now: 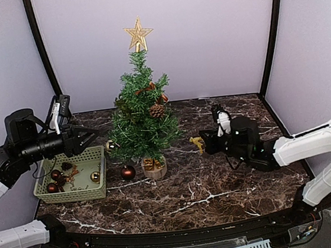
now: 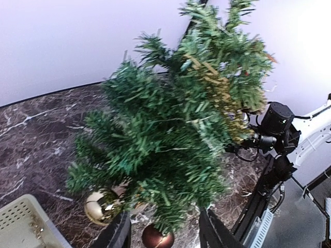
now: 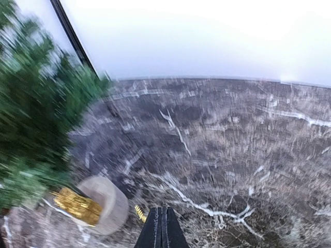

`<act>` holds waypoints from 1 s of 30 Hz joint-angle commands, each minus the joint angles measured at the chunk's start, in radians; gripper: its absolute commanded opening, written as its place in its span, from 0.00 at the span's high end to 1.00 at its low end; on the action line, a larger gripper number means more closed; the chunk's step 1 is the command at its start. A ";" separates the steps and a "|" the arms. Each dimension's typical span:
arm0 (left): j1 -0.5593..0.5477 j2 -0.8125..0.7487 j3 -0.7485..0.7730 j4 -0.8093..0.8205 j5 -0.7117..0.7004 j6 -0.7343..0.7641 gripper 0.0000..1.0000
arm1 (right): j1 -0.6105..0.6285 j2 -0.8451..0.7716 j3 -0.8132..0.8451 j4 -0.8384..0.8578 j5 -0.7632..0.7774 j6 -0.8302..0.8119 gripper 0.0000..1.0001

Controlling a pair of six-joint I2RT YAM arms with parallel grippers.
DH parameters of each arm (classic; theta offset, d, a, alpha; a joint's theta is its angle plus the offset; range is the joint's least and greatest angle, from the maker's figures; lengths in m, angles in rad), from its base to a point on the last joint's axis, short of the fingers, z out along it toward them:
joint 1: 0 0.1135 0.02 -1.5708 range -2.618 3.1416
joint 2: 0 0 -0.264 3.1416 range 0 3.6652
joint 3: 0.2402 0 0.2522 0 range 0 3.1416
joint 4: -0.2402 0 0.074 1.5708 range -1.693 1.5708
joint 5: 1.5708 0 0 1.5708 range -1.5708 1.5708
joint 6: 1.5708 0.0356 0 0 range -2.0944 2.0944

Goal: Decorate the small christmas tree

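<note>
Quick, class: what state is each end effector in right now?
Left end effector: open, holding nothing.
Right end effector: closed; a gold piece sits at its tip, and whether it is gripped cannot be told.

The tree [image 1: 140, 112] stands mid-table [image 1: 219, 183] on its stump [image 1: 156, 171]. A star [image 1: 138, 34] sits on its top, and a pinecone [image 1: 156, 110] hangs among the branches on its right side. A hung bauble [image 1: 110, 146] dangles at the lowest left branch. A loose bauble [image 1: 127, 172] lies on the table just left of the stump, between it and the basket [image 1: 72, 196]. The basket lies left of the tree, near the table's left edge, with three baubles [image 1: 55, 174] in it. The left gripper [image 1: 94, 136] hovers over the basket's far right corner, beside the tree. The right gripper [image 1: 198, 144] is right of the tree, apart from it.
</note>
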 commanded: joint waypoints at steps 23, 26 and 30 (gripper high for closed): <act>-0.726 0.579 0.488 0.193 -0.443 0.128 0.29 | 0.124 -0.450 0.278 -0.297 -0.432 0.005 1.00; -0.730 0.615 0.512 0.177 -0.500 0.120 0.25 | 0.151 -0.428 0.302 -0.275 -0.437 -0.005 1.00; -0.732 0.648 0.549 0.144 -0.546 0.109 0.14 | 0.173 -0.400 0.322 -0.261 -0.438 -0.020 1.00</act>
